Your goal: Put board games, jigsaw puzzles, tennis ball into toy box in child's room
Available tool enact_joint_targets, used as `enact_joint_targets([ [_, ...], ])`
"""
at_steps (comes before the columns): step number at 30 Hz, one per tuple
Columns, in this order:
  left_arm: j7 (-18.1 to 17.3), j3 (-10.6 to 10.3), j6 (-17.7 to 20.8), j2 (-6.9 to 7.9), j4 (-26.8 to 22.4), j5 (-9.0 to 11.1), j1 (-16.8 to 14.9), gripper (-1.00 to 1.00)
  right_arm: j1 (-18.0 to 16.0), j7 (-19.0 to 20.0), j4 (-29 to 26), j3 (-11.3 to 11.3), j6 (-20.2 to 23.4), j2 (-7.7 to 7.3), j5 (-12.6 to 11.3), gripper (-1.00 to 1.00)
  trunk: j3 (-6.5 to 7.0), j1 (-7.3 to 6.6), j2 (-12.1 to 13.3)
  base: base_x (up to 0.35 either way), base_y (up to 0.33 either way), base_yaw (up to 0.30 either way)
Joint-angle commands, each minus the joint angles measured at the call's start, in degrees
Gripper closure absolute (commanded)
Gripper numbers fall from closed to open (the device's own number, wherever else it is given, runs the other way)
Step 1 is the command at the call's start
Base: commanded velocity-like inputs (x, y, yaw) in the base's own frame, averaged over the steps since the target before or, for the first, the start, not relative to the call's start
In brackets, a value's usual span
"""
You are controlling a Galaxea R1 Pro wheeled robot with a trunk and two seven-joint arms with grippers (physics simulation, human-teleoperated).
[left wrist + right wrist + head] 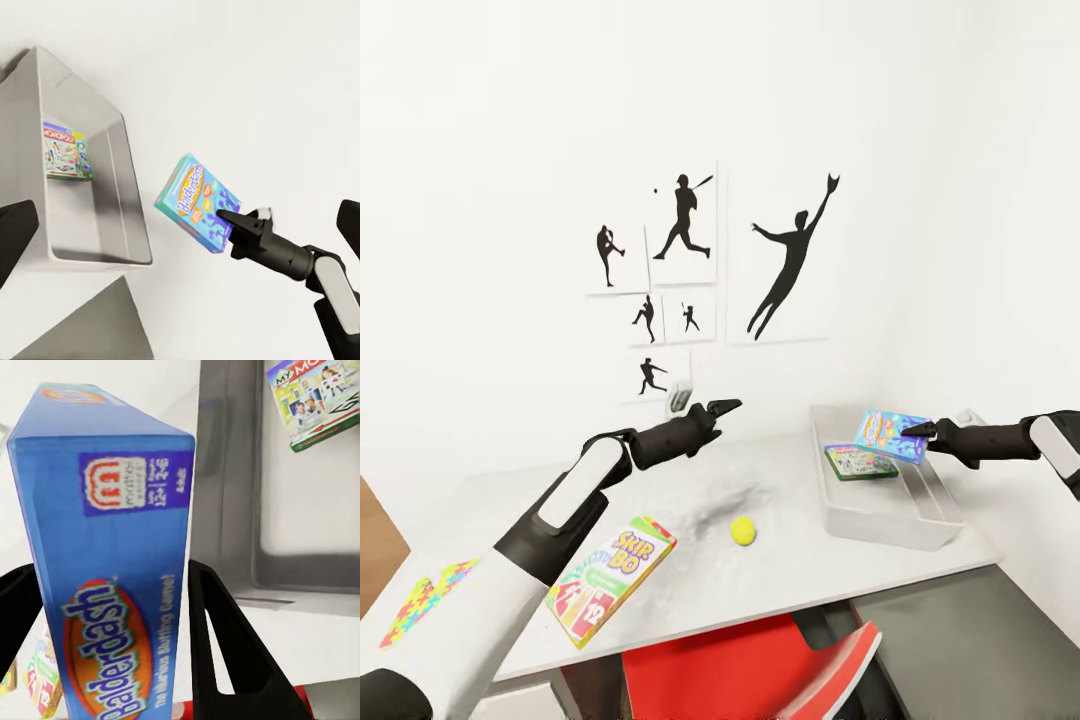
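- White walls [480,150] meet in a corner at far right.
- Black athlete silhouette prints [685,225] hang in a cluster on the far wall, the largest [792,260] at right.
- A light-grey table [800,560] stands against the walls.
- A red chair [750,665] sits tucked under its near edge.
- Wood floor [378,545] shows at left.
- Light is even and soft.

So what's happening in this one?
The robot is tidying toys into the toy box on the table. Its right gripper holds the blue Balderdash box above the toy box, where the Monopoly box already lies. The left gripper hovers over the table with nothing in it. The Skip-Bo box, tennis ball and a jigsaw puzzle wait on the table.
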Motion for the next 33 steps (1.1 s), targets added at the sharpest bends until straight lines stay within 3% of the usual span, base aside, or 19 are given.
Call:
enact_joint_targets([
  [1, 1.5, -0.1, 0.1, 0.2, -0.2, 1.3, -0.3, -1.0, -0.2, 0.6, 0.3, 0.3, 0.0, -0.03, 0.3, 1.0, -0.24, 0.04, -0.2, 0.0, 0.0, 0.0],
  [5, 3.8, -0.1, 0.5, 0.64, -0.5, 2.9, -0.9, -1.0, -0.7, 0.7, 1.0, 0.2, 0.0, 0.06, 0.1, 1.0, -0.61, 0.04, -0.2, 0.0, 0.0, 0.0],
  [13, 5.2, 0.0, 0.7, 0.89, -0.6, 3.8, -1.3, -1.0, -2.6, 0.8, 2.5, 0.1, 0.0, 0.11, -0.1, 1.0, -1.36, 0.04, -0.2, 0.0, 0.0, 0.0],
  [33, 6.6, -0.1, 0.7, 0.9, -0.6, 4.0, -2.9, -1.0, -3.2, 1.0, 4.0, 0.0, 0.0, 0.11, -0.2, 1.0, -3.23, 0.04, -0.2, 0.0, 0.0, 0.0],
])
